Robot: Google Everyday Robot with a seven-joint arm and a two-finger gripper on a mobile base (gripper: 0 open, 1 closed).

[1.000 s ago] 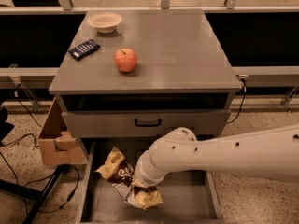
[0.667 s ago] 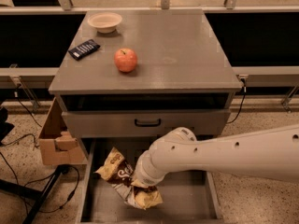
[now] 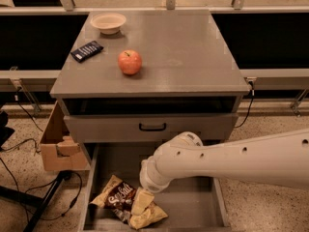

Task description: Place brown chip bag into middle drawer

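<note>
apple [image 3: 130, 62], bowl [image 3: 108, 22] and packet [image 3: 87, 50] top the cabinet [image 3: 188, 47]; our gripper [image 3: 144, 204], wide open, meets the crumpled brown chip bag [image 3: 118, 195] in the middle drawer [image 3: 193, 204].

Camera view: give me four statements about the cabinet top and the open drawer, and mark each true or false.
1. The brown chip bag lies inside the middle drawer. True.
2. The apple sits in the bowl. False: it stands on the cabinet top, apart from the bowl.
3. The gripper is down in the open drawer, at the right side of the bag. True.
4. The dark blue packet lies in the drawer beside the bag. False: it lies on the cabinet top, left of the apple.
</note>
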